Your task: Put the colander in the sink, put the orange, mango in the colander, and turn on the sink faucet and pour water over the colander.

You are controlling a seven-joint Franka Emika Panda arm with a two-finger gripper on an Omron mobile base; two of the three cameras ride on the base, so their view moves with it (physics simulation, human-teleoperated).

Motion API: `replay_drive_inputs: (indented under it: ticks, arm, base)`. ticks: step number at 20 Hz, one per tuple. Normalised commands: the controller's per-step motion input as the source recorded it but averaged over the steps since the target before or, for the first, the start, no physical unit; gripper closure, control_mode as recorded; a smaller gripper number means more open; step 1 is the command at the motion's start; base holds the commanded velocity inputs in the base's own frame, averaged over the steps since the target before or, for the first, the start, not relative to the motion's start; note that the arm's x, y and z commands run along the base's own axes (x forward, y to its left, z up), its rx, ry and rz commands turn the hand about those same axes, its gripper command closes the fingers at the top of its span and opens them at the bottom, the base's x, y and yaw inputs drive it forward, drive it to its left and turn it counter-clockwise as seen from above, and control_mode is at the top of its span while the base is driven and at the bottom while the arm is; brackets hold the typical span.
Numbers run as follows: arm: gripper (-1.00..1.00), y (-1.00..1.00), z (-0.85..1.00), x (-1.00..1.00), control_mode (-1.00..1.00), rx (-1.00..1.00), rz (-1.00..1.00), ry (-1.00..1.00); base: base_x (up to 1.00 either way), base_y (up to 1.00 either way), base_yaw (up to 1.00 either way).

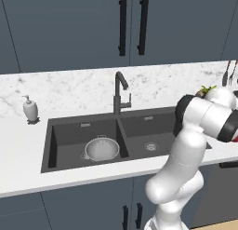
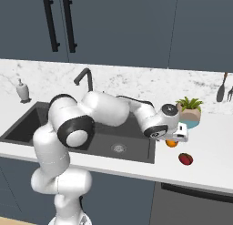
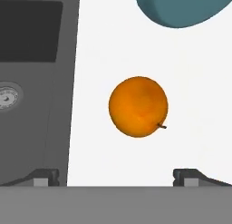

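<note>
— Two dark fingertips (image 3: 45, 177) nearest, set wide apart at the bottom of the hand view, nothing pinched between. Gripper (image 3: 116, 177) spread open, then?

— Spread open, yes. Hangs just above the orange (image 3: 138, 107), apart from it. Seen from the right base view, gripper (image 2: 178, 138) low over the white counter (image 2: 205, 142), right of the sink (image 2: 136, 151), with the orange (image 2: 171, 143) peeking out beneath it.

— Any writing, brand or label anywhere?

— None readable on any surface.

— Look of the orange?

— Round, bright orange, slightly mottled skin, small dark stem stub at one side. Sits on the bare white counter, just beside the sink's rim, near a teal pot (image 3: 181, 7).

— And the mango?

— Mango (image 2: 185, 159) nearer the counter's front edge, close to the orange but apart. Oval, mostly red with a darker patch.

— Farther on?

— Teal pot with a green plant (image 2: 190, 111) behind the orange. Sink dark grey, matte, two basins with a round drain each. Colander (image 1: 102, 148) already in the left basin, upright, silver-grey, pale inside, small handles at the rim. Holds no fruit.

— Back edge?

— Sink faucet (image 1: 120, 93) behind the divider, dark gooseneck, spout hooked, small side lever; no water visible. White soap dispenser (image 1: 30, 108) at the far left on the marble. Utensils (image 2: 221, 88) hanging on the wall at the right. Dark cabinets (image 1: 132, 26) with black handles above.
</note>
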Motion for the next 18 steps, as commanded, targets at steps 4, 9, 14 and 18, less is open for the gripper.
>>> replay_drive_inputs:
  ticks: [4,9,14,18]
  arm:
    - [-1.0,-0.1,-0.28,0.37,-1.0,-0.06,0.25,0.0]
    - [-1.0,-0.27,-0.19,0.3,-1.0,-0.08,0.18,0.03]
    - [-1.0,-0.27,-0.2,0.24,-1.0,-0.11,0.16,0.03]
    - [-1.0,-0.1,-0.15,0.33,-1.0,-0.08,0.15,0.03]
  base:
    - [0.0,0.0,0.0]
    - [0.0,0.0,0.0]
    - [0.0,0.0,0.0]
    - [0.0,0.0,0.0]
